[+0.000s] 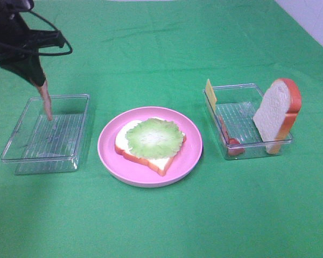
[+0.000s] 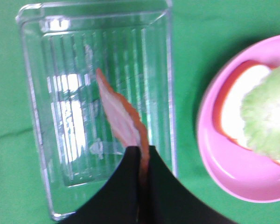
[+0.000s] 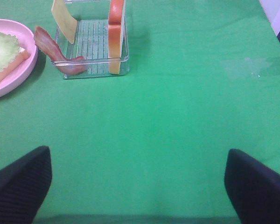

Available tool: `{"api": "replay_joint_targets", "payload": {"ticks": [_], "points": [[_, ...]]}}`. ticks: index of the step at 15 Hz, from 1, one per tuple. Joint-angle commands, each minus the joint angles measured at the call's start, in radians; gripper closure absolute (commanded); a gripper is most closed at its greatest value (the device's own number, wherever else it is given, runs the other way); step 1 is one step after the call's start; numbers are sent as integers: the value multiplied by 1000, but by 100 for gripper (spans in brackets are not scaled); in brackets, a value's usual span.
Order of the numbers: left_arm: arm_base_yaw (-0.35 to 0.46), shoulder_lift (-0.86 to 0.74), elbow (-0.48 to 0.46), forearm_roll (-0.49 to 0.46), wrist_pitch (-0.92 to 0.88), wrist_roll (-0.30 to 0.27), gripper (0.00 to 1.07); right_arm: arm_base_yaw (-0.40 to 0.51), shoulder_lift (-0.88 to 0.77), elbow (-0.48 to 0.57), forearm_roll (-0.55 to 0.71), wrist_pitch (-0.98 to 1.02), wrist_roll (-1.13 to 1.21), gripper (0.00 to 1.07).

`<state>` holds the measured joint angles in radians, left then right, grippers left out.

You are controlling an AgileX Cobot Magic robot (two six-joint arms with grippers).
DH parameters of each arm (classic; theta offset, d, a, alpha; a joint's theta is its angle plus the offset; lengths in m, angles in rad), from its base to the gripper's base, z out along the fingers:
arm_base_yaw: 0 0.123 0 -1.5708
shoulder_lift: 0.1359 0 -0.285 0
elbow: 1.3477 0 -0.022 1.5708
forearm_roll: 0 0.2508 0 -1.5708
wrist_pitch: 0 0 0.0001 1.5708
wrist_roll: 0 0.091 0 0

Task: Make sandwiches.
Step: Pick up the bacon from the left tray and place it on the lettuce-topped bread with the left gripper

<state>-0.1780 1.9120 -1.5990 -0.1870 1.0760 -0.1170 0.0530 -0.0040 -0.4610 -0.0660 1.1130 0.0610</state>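
A bread slice point(image 1: 162, 161) topped with a pale green lettuce leaf point(image 1: 154, 136) lies on the pink plate point(image 1: 105, 145). My left gripper point(image 1: 37, 79) hangs at the far left above a clear tray point(image 1: 21, 156), shut on a bacon strip point(image 1: 45, 103) that dangles into the tray. The left wrist view shows the black fingers point(image 2: 126, 186) pinched on the bacon strip point(image 2: 117, 112). My right gripper point(image 3: 140, 191) stands open over bare cloth, short of the right tray point(image 3: 95, 70). That tray holds a second bacon strip point(image 3: 53, 49), a cheese square point(image 3: 63, 18) and an upright bread slice point(image 3: 115, 42).
Green cloth covers the table. The right tray point(image 1: 242, 153) sits right of the plate with its bread slice point(image 1: 277, 113) standing along the right wall, cheese point(image 1: 210, 91) on the far-left corner. A white surface point(image 1: 312, 21) shows at the back right.
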Motion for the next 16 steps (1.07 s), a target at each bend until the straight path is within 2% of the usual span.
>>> {"api": "replay_joint_targets", "payload": {"ticks": [1,3,7,8,9,10,11,13,16], "points": [[-82,-5,-94,-39,28,3,107,-7,-31,6,5,-11,-9,11],[-140,-5,-132,-61,12,3,107,-7,-31,6,5,-11,-9,11],[-333,37,-143,-117,-136,7,107,-7,-31,6,5,-11,-9,11],[-333,37,-143,-117,-136,7,107,-7,-31,6,5,-11,-9,11],[-375,71,-143,-166,-142,18,107,-7,-31,6,5,-11,-9,11],[-405,114,-143,-262,-140,94,107,-7,-31,6,5,-11,-9,11],[-413,132,-143,-311,-138,136,107,-7,-31,6,5,-11,-9,11],[-413,174,-143,-366,-126,172,107,-7,-31,6,5,-11,-9,11],[-411,216,-143,-325,-88,172,107,-7,-31,6,5,-11,-9,11]]}}
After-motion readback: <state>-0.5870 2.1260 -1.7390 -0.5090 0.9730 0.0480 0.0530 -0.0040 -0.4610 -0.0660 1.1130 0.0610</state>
